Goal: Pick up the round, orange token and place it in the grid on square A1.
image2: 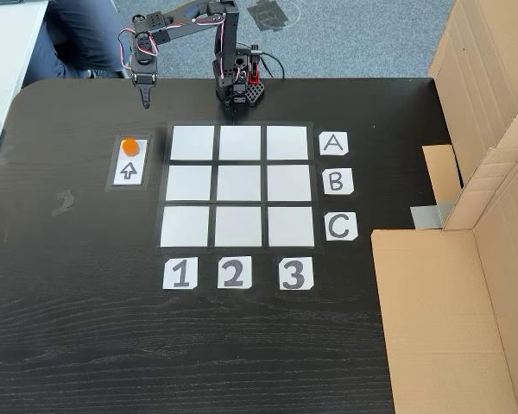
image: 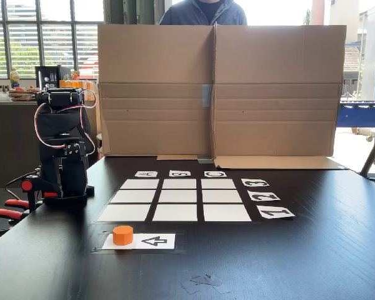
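On black table (image2: 86,328), grid (image2: 238,186); cardboard screen (image: 215,87) behind

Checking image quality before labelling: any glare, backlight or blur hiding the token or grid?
In a fixed view, bright windows behind the cardboard box leave the arm dark and the table sheen-streaked; the token and grid stay sharp. In the fixed view from above, light is even, and the pincer looks small but crisp.

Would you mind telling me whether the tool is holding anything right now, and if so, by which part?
Nothing is held. The tool hangs above the table beyond the arrow card, and the orange token sits untouched on that card.
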Robot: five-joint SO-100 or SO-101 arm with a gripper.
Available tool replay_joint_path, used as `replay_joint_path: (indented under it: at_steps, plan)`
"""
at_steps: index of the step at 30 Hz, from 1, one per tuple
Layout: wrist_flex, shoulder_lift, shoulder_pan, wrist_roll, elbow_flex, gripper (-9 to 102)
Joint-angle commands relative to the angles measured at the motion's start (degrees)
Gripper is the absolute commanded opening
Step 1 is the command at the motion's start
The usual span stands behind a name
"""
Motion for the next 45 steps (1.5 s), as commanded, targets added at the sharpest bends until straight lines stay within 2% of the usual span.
replay_joint_path:
  at_steps: [1, 15, 45]
  plan:
    - [-0.3, -2.0, -2.5, 0.4, -4.6, 19]
    - [0.4, -16.1, -10.0, 4.4, -17.2, 25]
    - [0.4, -37.7, -13.4, 6.6, -36.0, 29]
